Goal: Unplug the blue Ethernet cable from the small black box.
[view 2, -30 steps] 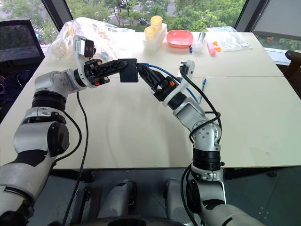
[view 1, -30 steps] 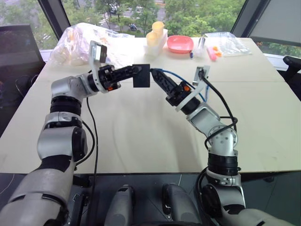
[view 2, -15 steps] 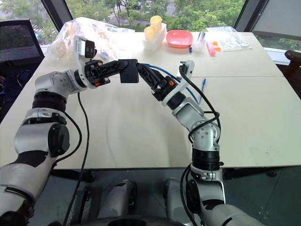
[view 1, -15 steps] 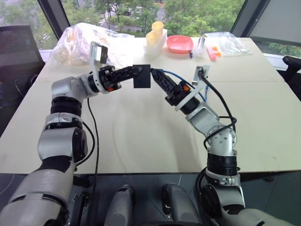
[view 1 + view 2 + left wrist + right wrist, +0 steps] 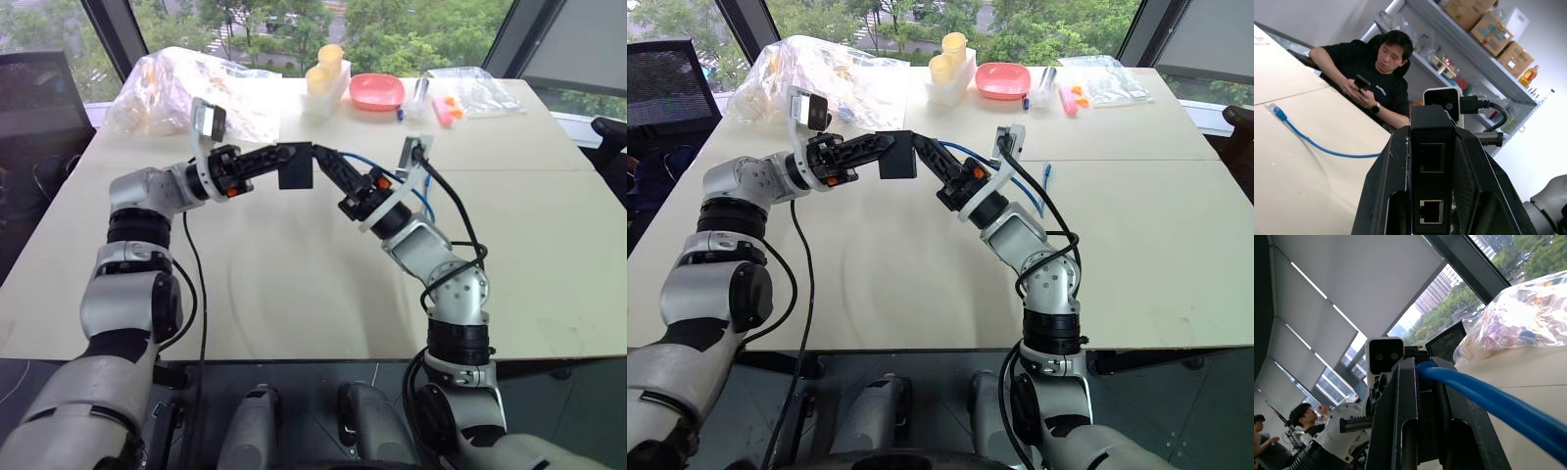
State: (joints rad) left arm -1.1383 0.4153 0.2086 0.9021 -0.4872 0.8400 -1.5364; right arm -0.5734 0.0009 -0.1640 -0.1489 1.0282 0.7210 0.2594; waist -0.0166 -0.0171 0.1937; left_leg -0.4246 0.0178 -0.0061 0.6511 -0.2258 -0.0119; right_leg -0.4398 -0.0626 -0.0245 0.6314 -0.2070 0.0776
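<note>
Two arms raised above pale surface, claws meeting mid-air. Left claw clamped on small black box, holding it off surface. Right claw closed at box's far side, pinching blue Ethernet cable near plug. Cable trails back toward right, loose end resting on surface. Judgement: keep box steady, pull plug straight out along port, avoid twisting. Farther back: pink bowl, plastic bags.
</note>
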